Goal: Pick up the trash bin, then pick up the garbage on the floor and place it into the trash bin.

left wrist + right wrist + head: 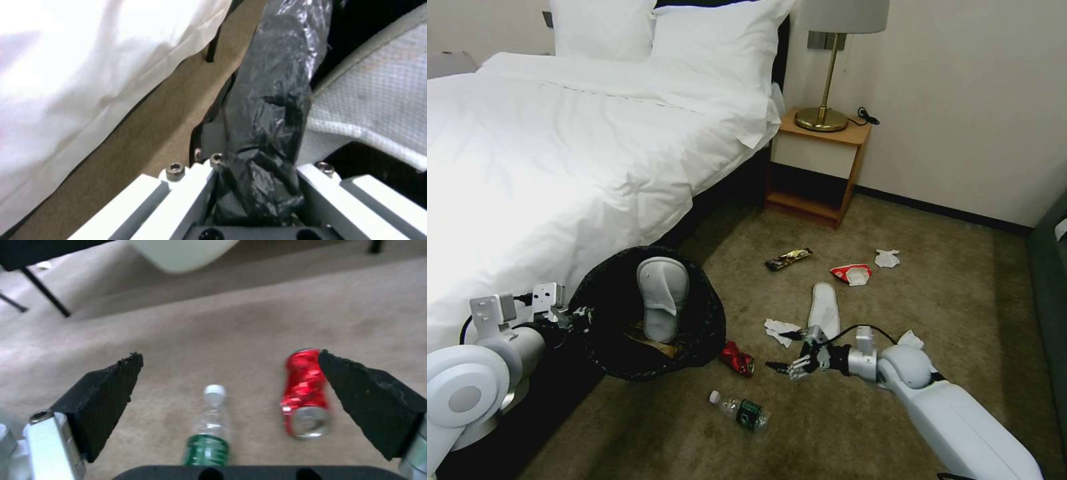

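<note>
The trash bin point(694, 340), lined with a crinkly black bag, hangs tilted beside the bed. My left gripper point(582, 313) is shut on its rim, the bag point(271, 100) pinched between the jaws of that gripper point(257, 175). A white slipper point(662, 297) stands inside the bin. My right gripper point(784, 349) hovers open well above the carpet. Just past it lie a crushed red can point(738, 359) and a clear green-labelled bottle point(739, 410); the right wrist view shows the can point(306, 393) and the bottle point(209, 426) between the open fingers point(102, 396).
More garbage lies on the carpet: a tissue point(779, 330), a second slipper point(825, 310), a gold-brown packet point(788, 259), a red wrapper point(852, 273) and another tissue point(887, 258). The bed point(560, 147) fills the left; a nightstand point(817, 167) with a lamp stands at the wall.
</note>
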